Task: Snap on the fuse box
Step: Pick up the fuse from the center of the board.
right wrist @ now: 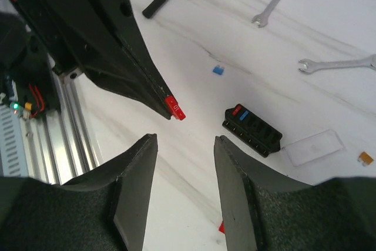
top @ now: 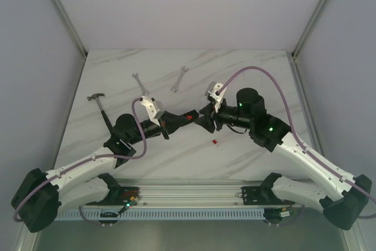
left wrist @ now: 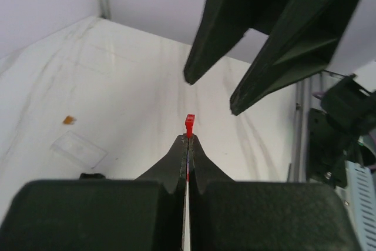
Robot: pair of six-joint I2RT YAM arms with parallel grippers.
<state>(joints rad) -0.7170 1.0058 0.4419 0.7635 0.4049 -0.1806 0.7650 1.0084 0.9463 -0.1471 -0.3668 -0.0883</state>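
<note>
The fuse box [right wrist: 252, 129] is a small black box lying on the marble table, with one red and one blue fuse at its left end. It shows best in the right wrist view; the arms hide part of it in the top view. My left gripper [left wrist: 188, 138] is shut on a tiny red fuse [left wrist: 190, 124] and holds it in the air. My right gripper [right wrist: 185, 139] is open and empty, facing the left one tip to tip, just short of the red fuse [right wrist: 175, 107]. Both grippers meet mid-table in the top view: left [top: 182, 118], right [top: 201, 117].
A thin clear cover [right wrist: 314, 147] lies beside the fuse box, with an orange fuse [right wrist: 366, 158] past it. Loose fuses lie about: a blue fuse [right wrist: 218, 70] and a red fuse [top: 215, 141]. Two wrenches [top: 140, 82] [top: 180, 78] and a hammer [top: 100, 103] lie further back.
</note>
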